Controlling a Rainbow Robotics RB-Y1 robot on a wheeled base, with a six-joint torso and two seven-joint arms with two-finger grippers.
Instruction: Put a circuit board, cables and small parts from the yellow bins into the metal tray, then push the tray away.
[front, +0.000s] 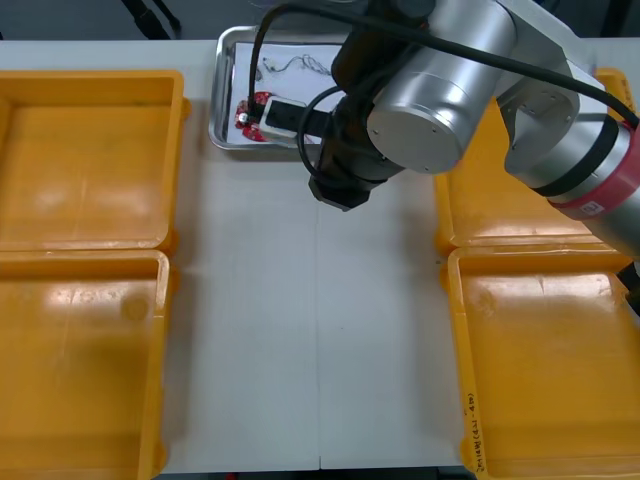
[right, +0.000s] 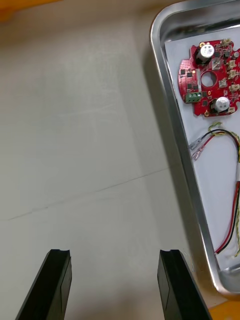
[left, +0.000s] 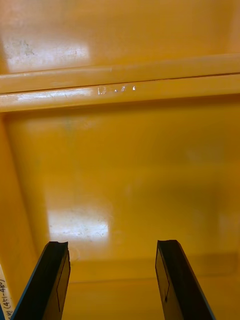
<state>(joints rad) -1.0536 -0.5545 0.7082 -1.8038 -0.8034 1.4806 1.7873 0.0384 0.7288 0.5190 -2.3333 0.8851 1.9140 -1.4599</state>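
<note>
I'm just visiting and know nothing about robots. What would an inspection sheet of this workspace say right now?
Surface: light table, with a thin seam down its middle.
Job's things: shiny metal tray, white inside, at the table's far edge, holding a round red circuit board; four yellow plastic bins, two per side.
Clutter: nothing seen.
Claws: right claw open, over the table beside the tray; left claw open, over a yellow bin's floor.
Cables: red, yellow and black cable lying in the tray next to the board.
Surroundings: dark floor beyond the table.
</note>
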